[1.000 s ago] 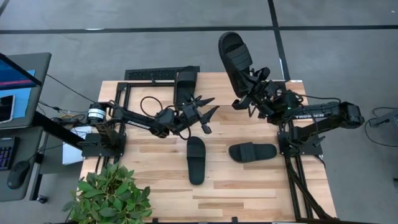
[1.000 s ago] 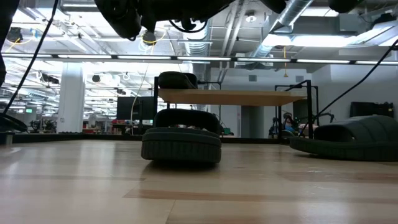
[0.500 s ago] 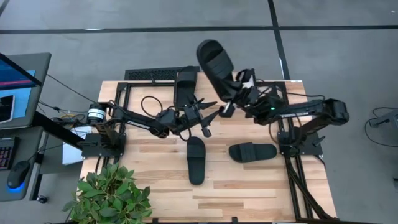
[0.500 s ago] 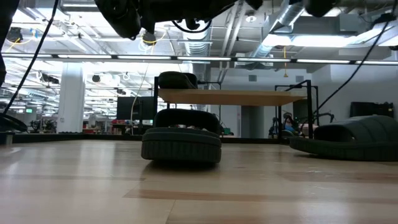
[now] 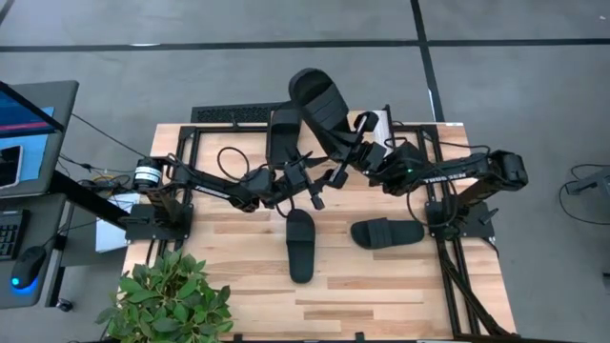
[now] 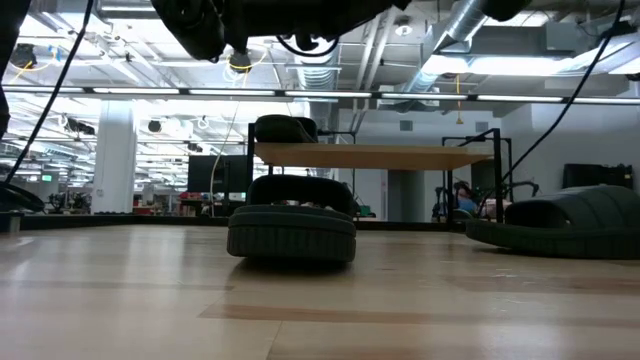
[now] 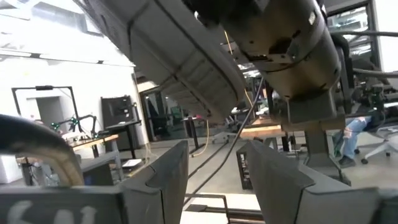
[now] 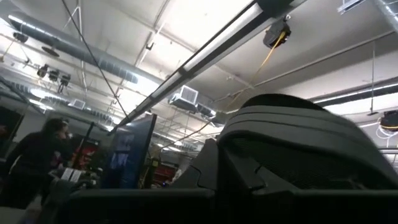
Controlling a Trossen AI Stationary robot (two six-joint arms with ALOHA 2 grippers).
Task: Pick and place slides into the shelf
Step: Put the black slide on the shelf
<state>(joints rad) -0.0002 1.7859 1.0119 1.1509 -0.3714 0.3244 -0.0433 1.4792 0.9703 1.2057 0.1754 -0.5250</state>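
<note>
- Beyond the surface, an open industrial room: grey concrete floor (image 5: pixel 238 24) crossed by dark lines, exposed ceiling ducts (image 6: pixel 470 20), long light strips, a white column (image 6: pixel 113 160), desks and monitors far back.
- Filling the middle, a pale butcher-block surface (image 5: pixel 381 286) with black metal frames at both sides.
- At its near left corner, a leafy green plant (image 5: pixel 167 300); off its left edge, a desk with a monitor (image 5: pixel 24 114), keyboard and mouse.
- Along the far edge, the shelf (image 6: pixel 370 155), light wood top on thin black legs, with one slide on shelf (image 5: pixel 284 133) lying on the top toward its left end, toe away from the arms.
- Above the shelf's middle, raised and tilted, a lifted slide (image 5: pixel 324 110) clamped at its heel end by the right hand (image 5: pixel 367 152), fingers clenched on the sole.
- Flat on the surface, a centre slide (image 5: pixel 300 245) pointing lengthwise toward the shelf, and just to its right a sideways slide (image 5: pixel 387 232) lying crosswise; slightly apart, not touching.
- Above the surface just in front of the shelf, the left hand (image 5: pixel 315 179), fingers spread and released, grasping nothing, close under the lifted slide.
- In the right wrist view, a person (image 8: pixel 34 162) standing in the room far off, dark against the lights.
</note>
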